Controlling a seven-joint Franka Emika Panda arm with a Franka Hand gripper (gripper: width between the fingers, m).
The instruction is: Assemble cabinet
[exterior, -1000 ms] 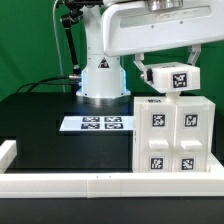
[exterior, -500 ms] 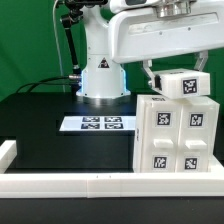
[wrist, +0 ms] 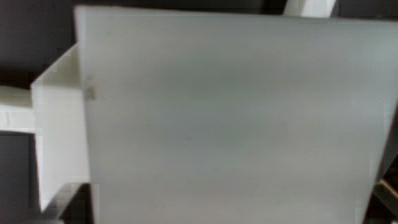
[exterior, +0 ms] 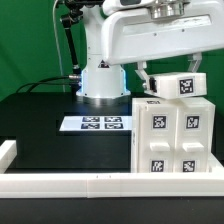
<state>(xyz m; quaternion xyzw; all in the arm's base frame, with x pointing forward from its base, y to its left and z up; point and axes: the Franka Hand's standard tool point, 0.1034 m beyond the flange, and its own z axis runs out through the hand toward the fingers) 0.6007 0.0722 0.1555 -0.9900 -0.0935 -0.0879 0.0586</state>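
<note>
In the exterior view, the arm (exterior: 150,35) reaches over from the back of the black counter (exterior: 50,140) toward the exterior view's right. Its claw (exterior: 172,74) is pinching a small white block (exterior: 176,87), one pale finger (exterior: 143,73) on each side of it. The block carries a black-and-white tag on the face turned to the camera and sits slightly tilted, right at the top edge of the large white box shell (exterior: 172,140). Whether it rests on the shell or hangs just above it cannot be told. The shell stands upright on the counter at the exterior view's right, just behind the long white rail (exterior: 90,184), and its front shows two tall drawer-like faces side by side, each with two tags. The marker board (exterior: 97,124) lies flat near the middle of the counter, beside the shell and in front of the robot's base (exterior: 100,82). In the wrist view, a blurred pale white face (wrist: 231,120) fills nearly the whole frame, with dark counter showing only at the edges. It is too close and too soft to say whether it belongs to the block or the shell, and the claw's fingers cannot be made out there.
</note>
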